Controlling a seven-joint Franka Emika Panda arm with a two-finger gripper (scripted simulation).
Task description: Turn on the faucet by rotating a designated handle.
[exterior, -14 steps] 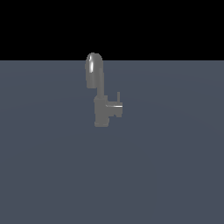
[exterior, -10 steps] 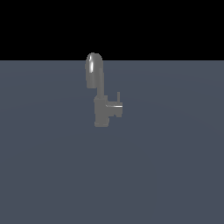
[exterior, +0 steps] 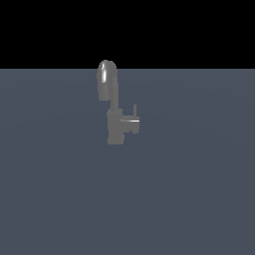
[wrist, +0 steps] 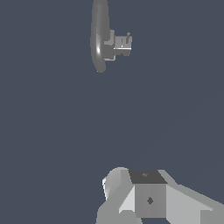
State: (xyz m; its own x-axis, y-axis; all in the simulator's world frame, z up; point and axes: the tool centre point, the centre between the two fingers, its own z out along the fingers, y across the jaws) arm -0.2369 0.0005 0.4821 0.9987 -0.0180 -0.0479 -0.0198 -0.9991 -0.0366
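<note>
Here, the glossy grey faucet (exterior: 113, 107) arches roundly above its stubby handle (exterior: 132, 120); claw (wrist: 144, 197) state indiscernible.

Grey pincer (wrist: 144, 197) body only partly in wrist view, fingers unseen, grip state unclear

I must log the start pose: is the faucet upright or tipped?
Upright: the faucet stands on its base, spout arching on top, handle sticking sideways.
</note>
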